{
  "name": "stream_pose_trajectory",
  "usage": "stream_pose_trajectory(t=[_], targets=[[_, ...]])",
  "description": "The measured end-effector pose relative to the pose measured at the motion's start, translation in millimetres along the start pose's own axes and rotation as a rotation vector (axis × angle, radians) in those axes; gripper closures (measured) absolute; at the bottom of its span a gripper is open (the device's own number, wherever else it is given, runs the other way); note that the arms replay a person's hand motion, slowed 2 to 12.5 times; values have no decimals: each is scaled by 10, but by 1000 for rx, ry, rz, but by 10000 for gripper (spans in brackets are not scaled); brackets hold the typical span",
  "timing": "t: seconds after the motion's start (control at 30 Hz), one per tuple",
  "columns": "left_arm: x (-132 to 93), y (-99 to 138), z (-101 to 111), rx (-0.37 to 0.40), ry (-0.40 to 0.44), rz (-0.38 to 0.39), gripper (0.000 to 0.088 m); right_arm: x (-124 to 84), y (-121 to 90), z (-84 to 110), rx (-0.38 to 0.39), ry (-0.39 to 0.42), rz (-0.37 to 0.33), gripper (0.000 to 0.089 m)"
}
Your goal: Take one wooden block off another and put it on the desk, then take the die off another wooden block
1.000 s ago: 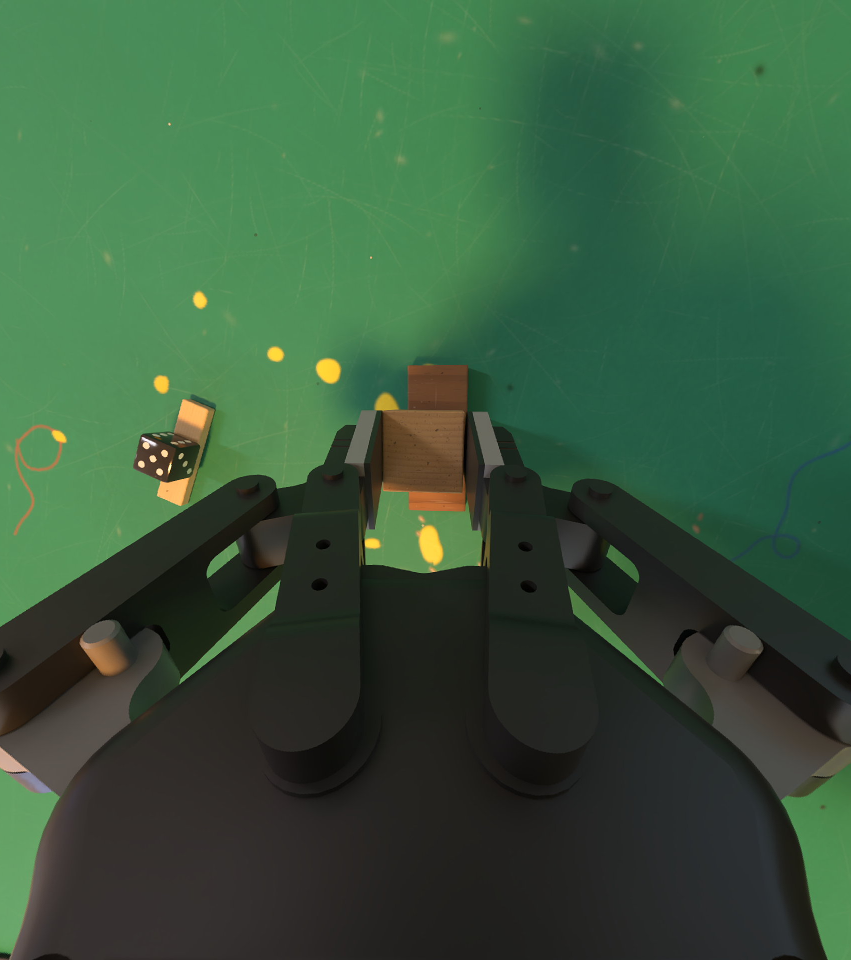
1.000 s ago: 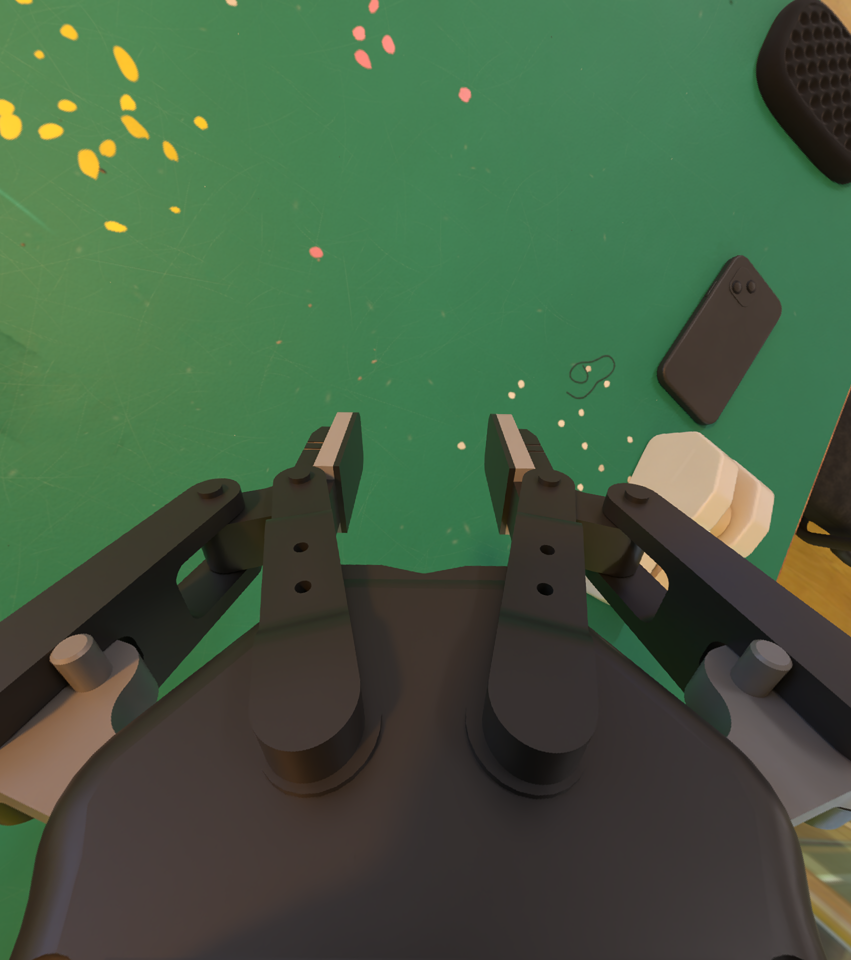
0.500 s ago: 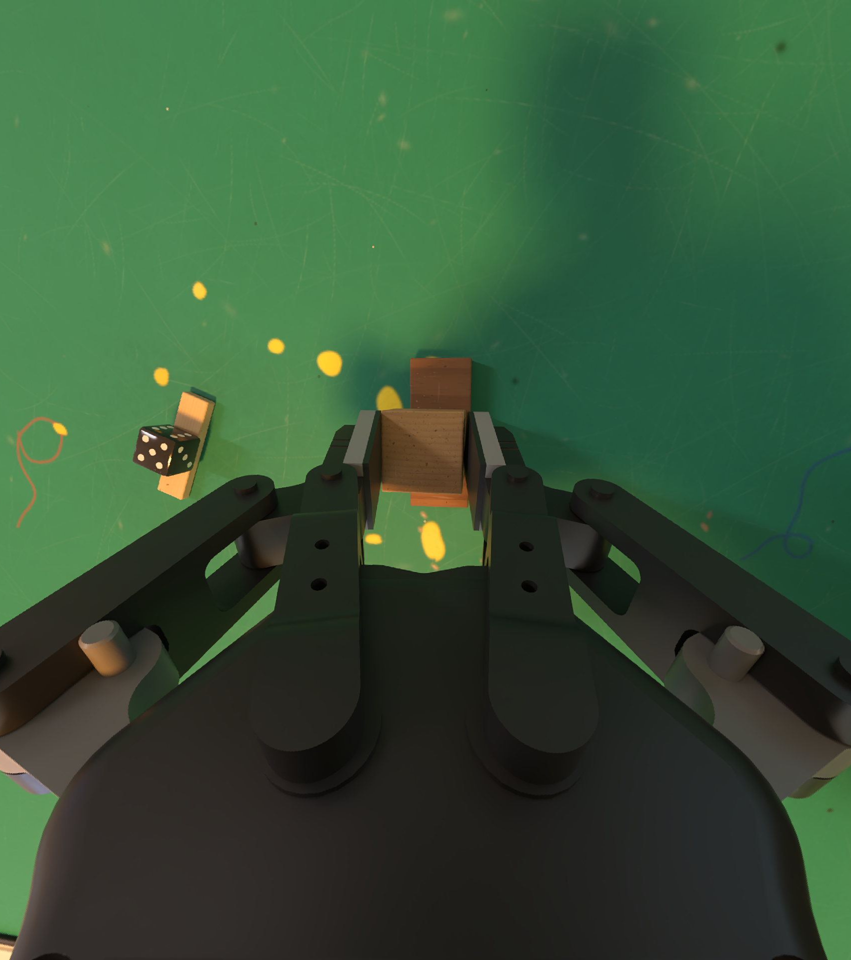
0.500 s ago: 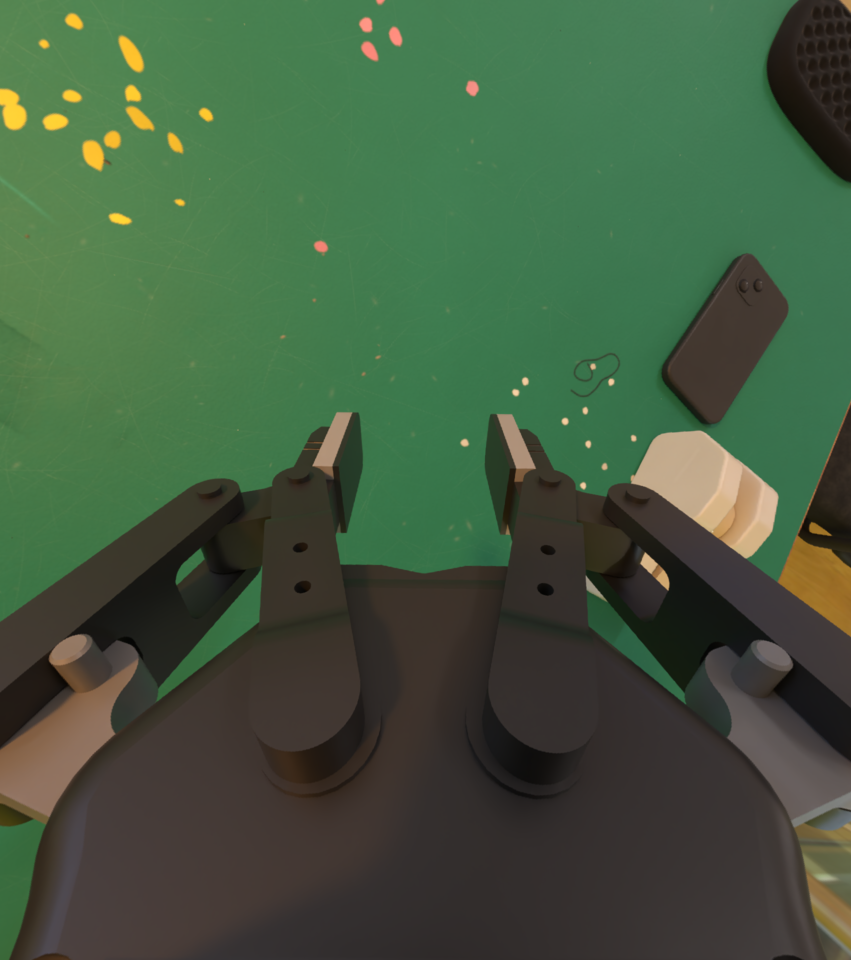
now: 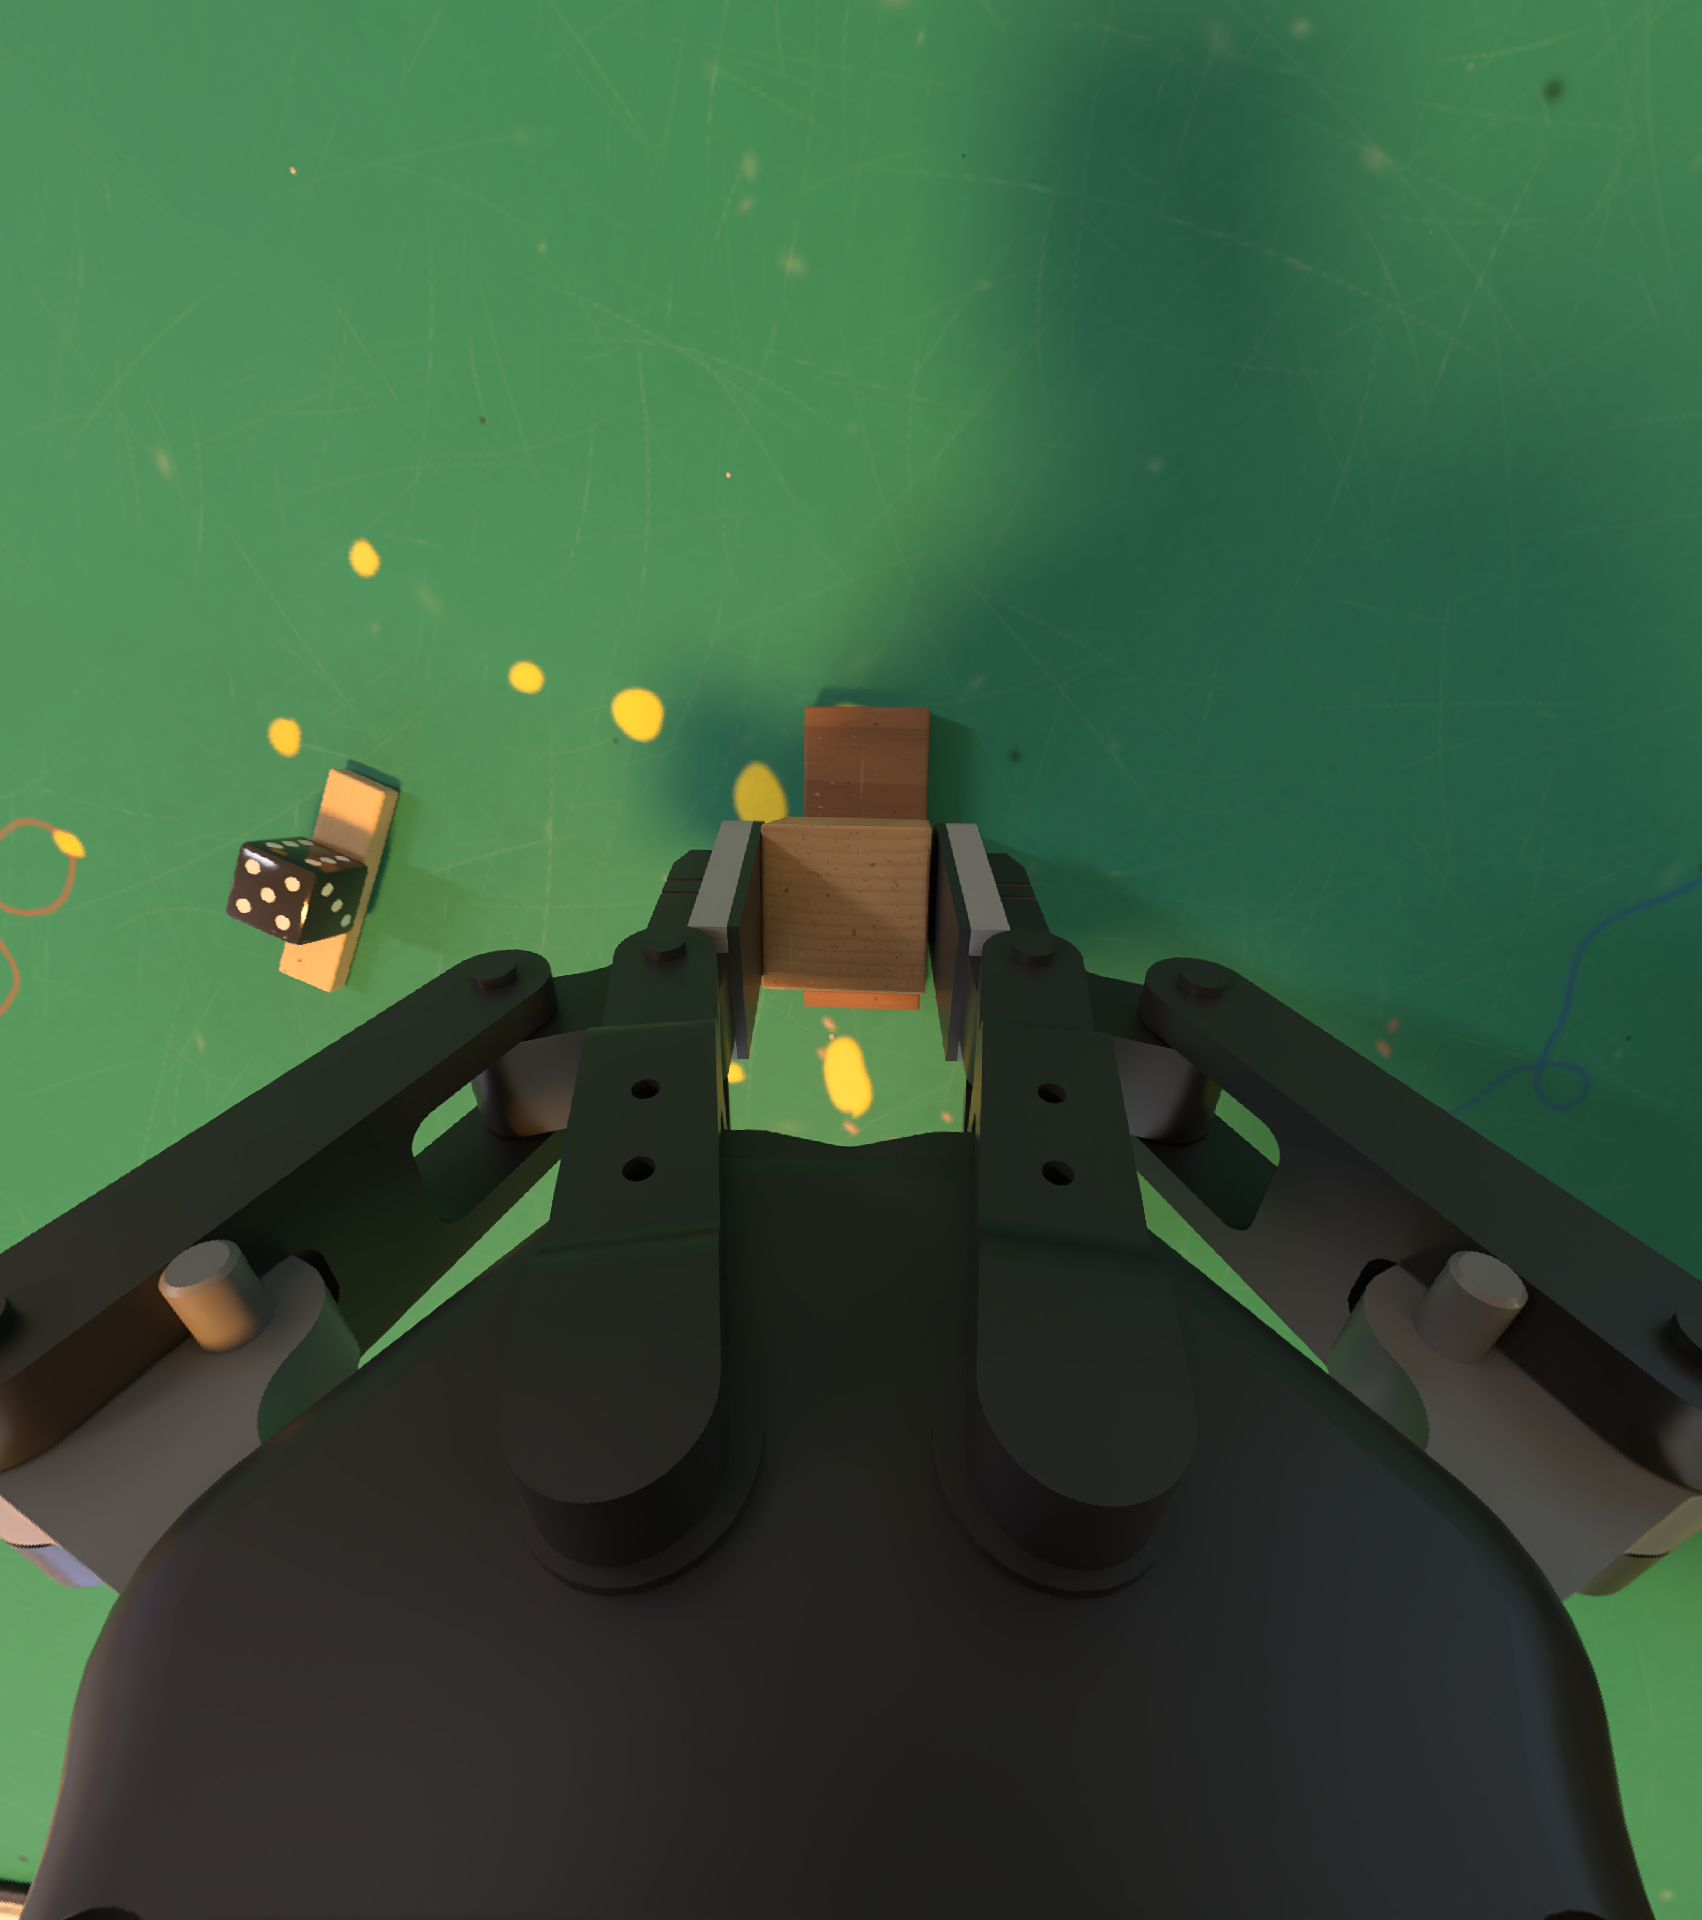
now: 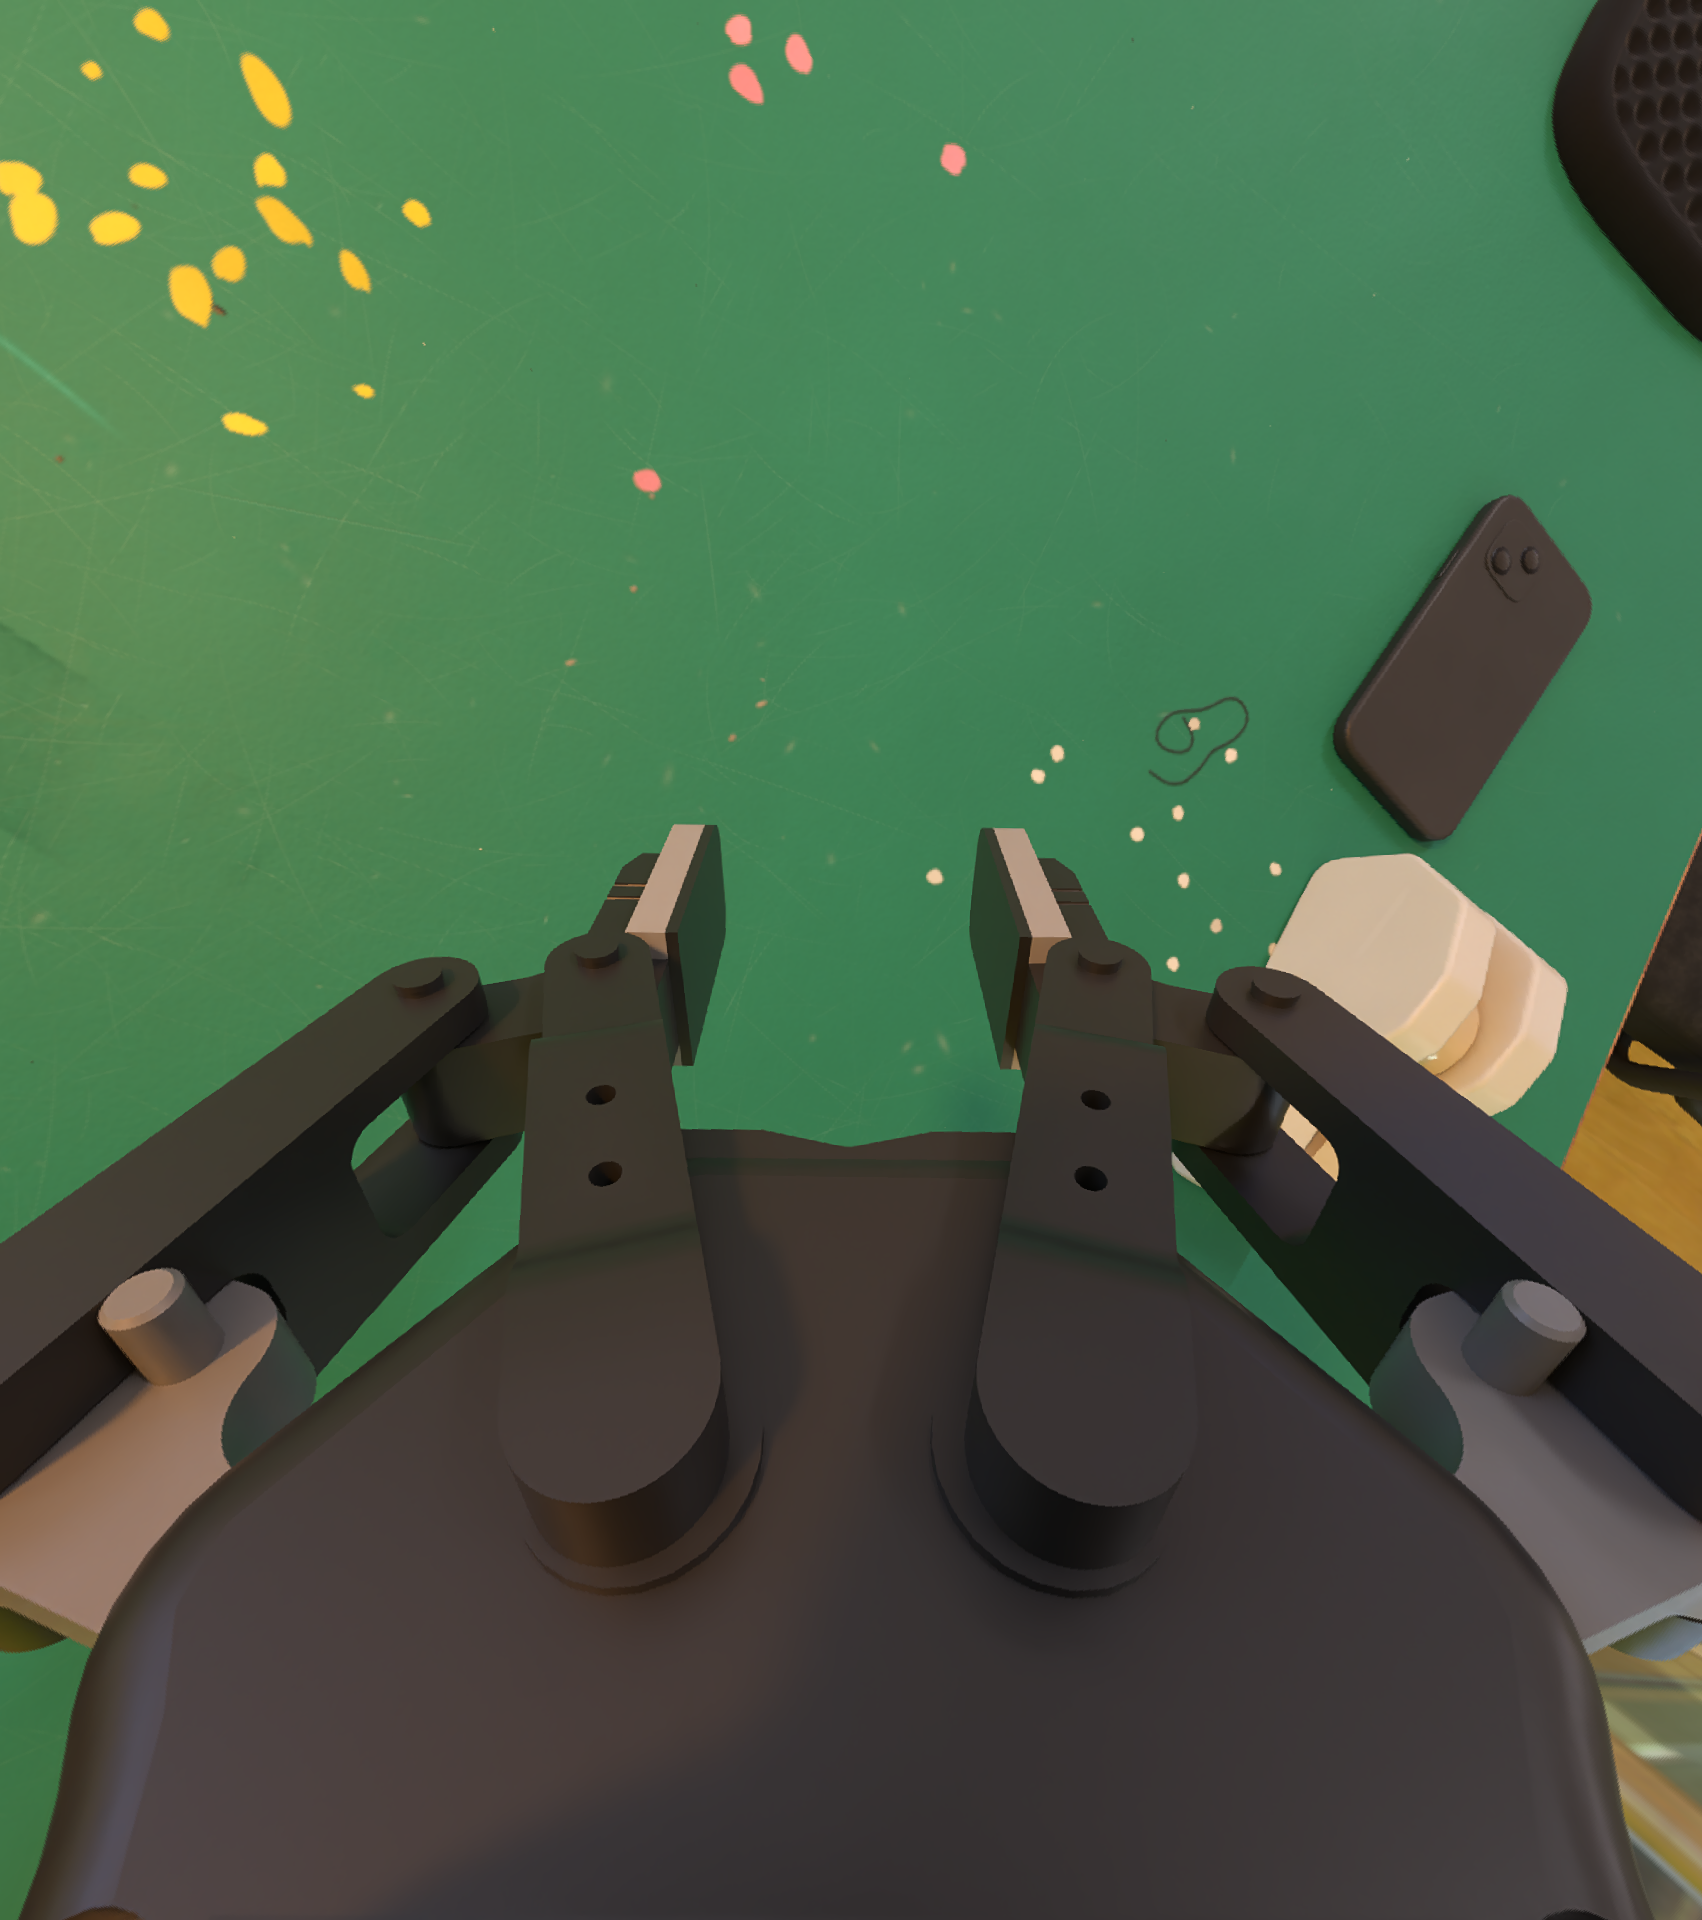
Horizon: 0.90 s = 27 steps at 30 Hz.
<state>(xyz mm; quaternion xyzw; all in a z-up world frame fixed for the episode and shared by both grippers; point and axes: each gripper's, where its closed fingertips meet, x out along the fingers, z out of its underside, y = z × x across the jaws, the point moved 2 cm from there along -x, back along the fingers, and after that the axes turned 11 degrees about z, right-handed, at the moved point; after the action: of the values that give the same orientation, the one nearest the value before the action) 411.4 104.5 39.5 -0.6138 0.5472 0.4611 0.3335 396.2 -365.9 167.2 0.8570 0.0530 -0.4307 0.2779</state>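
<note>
While the left gripper (image 5: 845,914) has its jaws closed on a pale wooden block (image 5: 845,902), a darker wooden block (image 5: 866,762) lies flat on the green bench (image 5: 1242,520) just beneath it — whether the two touch is unclear. Off to the left, a black die (image 5: 294,890) sits on a thin pale block (image 5: 348,883). The right gripper (image 6: 847,935) hangs with jaws apart and empty over the bench; a black phone (image 6: 1465,665) and a cream-coloured knob (image 6: 1418,977) lie near the bench's right edge.
</note>
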Motion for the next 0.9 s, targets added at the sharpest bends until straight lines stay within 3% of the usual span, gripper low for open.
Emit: stream_pose_trajectory(t=[0.5, 0.9], targets=[[-35, 171, 158, -29, -47, 51, 612, 4, -4, 2, -1, -2, -5, 460], [-143, 125, 176, -34, -10, 4, 612, 5, -10, -4, -3, 0, -5, 460]])
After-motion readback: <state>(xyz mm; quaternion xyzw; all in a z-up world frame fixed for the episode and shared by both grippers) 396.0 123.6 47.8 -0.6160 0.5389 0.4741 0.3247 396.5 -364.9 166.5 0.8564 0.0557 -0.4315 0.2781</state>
